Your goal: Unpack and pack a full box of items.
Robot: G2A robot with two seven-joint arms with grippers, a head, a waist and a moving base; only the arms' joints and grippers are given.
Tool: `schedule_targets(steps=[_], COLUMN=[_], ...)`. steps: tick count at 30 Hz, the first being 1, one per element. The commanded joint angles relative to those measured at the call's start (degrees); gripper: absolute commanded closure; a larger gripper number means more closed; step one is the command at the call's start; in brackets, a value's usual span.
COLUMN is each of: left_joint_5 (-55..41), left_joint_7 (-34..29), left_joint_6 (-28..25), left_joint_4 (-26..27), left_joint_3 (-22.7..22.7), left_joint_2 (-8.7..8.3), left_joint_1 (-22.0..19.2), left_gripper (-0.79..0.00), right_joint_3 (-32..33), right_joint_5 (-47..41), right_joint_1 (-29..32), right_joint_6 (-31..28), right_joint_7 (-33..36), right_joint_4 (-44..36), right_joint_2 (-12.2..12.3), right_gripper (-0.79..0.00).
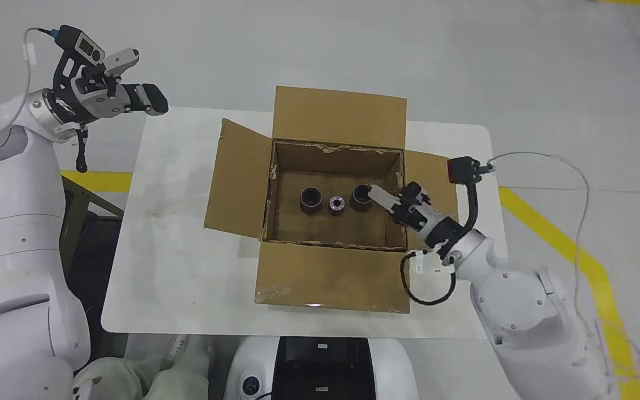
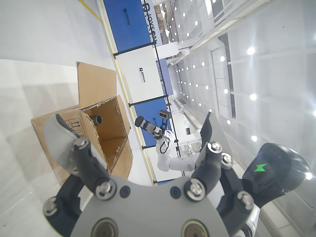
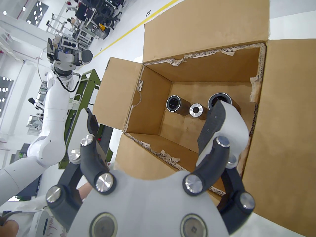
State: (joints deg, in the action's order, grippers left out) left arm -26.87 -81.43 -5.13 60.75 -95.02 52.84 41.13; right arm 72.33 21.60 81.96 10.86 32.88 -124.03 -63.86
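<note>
An open cardboard box [image 1: 340, 115] stands in the middle of the white table [image 1: 170, 250], its flaps folded outward. On its floor stand three cylinders: a dark one [image 1: 313, 200], a smaller silver one [image 1: 336, 206] and another dark one [image 1: 360, 197]. In the right wrist view they are the dark one [image 3: 173, 104], the silver one [image 3: 196, 109] and the second dark one [image 3: 217, 99], half hidden behind a fingertip. My right gripper [image 1: 395, 203] hangs open over the box's right side, just beside that cylinder. My left gripper [image 1: 150, 97] is open and empty, raised beyond the table's far left corner.
The box's side flaps [image 1: 235, 190] spread over the table on both sides. Bare table lies left of the box and along its near edge. Yellow floor tape [image 1: 565, 250] runs right of the table. The left wrist view sees the box [image 2: 96, 85] from the side with one cylinder [image 2: 97, 119] inside.
</note>
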Motion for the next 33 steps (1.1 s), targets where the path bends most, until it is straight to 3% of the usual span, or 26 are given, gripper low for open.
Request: schedule_targets(steps=[1, 9, 21, 33], left_joint_5=[0.0, 0.0, 0.0, 0.0], left_joint_7=[0.0, 0.0, 0.0, 0.0], left_joint_6=[0.0, 0.0, 0.0, 0.0], left_joint_4=[0.0, 0.0, 0.0, 0.0], left_joint_3=[0.0, 0.0, 0.0, 0.0], left_joint_2=[0.0, 0.0, 0.0, 0.0], left_joint_1=[0.0, 0.0, 0.0, 0.0], left_gripper=[-0.785, -0.785, -0.785, -0.785], right_joint_3=[-1.87, -10.79, -19.1, -19.1], right_joint_5=[1.63, 12.23, 22.23, 22.23], right_joint_1=[-2.64, -14.61, -24.79, -24.79], right_joint_6=[-0.18, 0.33, 2.07, 2.07], right_joint_7=[2.75, 13.87, 27.34, 27.34], right_joint_4=[0.94, 6.04, 14.94, 14.94], right_joint_2=[-0.08, -0.78, -1.96, -1.96], right_gripper=[-0.785, -0.785, -0.785, -0.785])
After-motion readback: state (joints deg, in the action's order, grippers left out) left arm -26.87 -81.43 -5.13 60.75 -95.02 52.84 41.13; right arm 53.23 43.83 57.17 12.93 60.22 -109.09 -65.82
